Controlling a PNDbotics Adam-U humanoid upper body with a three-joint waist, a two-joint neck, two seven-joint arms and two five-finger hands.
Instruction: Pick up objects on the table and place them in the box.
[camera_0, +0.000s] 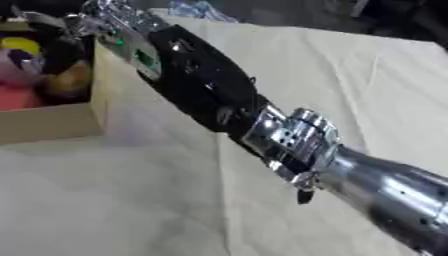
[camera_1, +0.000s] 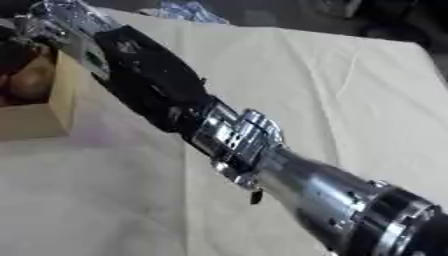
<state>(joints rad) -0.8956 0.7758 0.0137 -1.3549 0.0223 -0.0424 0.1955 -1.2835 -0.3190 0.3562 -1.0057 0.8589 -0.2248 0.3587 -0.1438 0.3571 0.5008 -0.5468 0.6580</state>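
Note:
My right arm stretches from the lower right corner diagonally up to the top left. Its silver forearm and wrist lie over the cream cloth. My right hand (camera_0: 112, 24) hangs over the far side of the cardboard box (camera_0: 52, 125), which stands at the left edge. Blur hides whether the hand holds anything. Inside the box lie soft toys: a yellow one (camera_0: 21, 45), a pink one (camera_0: 16, 80) and a brown one (camera_0: 70, 80). My left hand shows in neither view.
A cream cloth (camera_0: 350, 75) covers the table, with a crease running across it. A crinkled, bluish clear thing (camera_0: 197, 10) lies at the far edge beyond the arm. Dark floor shows past the table's far right corner.

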